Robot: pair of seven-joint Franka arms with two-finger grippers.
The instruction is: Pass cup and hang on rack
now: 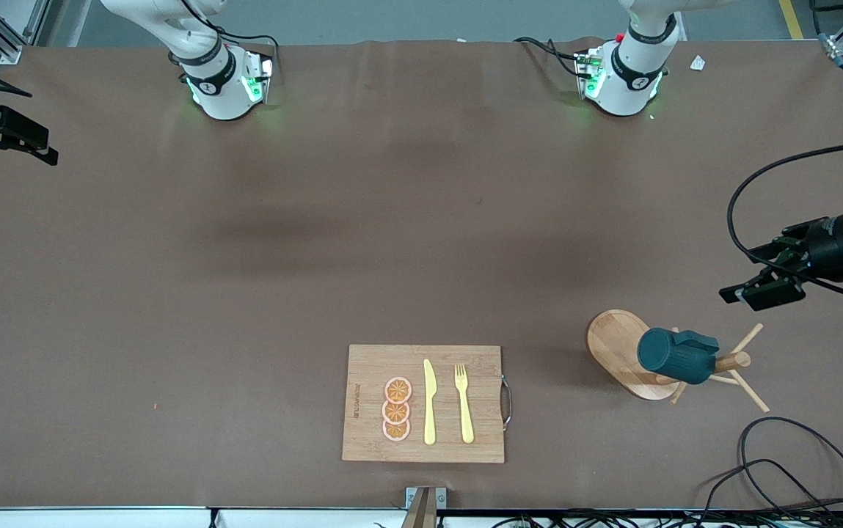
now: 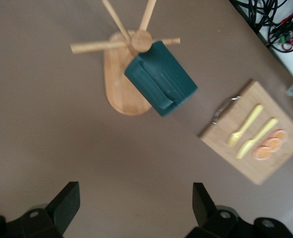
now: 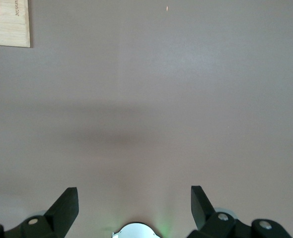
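Note:
The dark teal cup [image 1: 674, 357] hangs on a peg of the wooden rack [image 1: 615, 345], tilted, above its oval base. The rack stands toward the left arm's end of the table. In the left wrist view the cup [image 2: 161, 79] and rack [image 2: 124, 94] show well apart from the fingers. My left gripper [image 1: 762, 282] is open and empty, up in the air over the table at the left arm's end, apart from the rack; its wrist view [image 2: 135, 198] shows bare table between the fingers. My right gripper [image 1: 3, 136] is open and empty over the table's edge at the right arm's end, and its wrist view [image 3: 134, 201] shows bare table and a corner of the cutting board.
A bamboo cutting board [image 1: 370, 433] with a metal handle lies near the front camera, holding a yellow knife [image 1: 429, 403], a yellow fork [image 1: 464, 403] and orange slices [image 1: 397, 409]. It also shows in the left wrist view [image 2: 265, 171]. Loose cables [image 1: 781, 469] lie near the rack.

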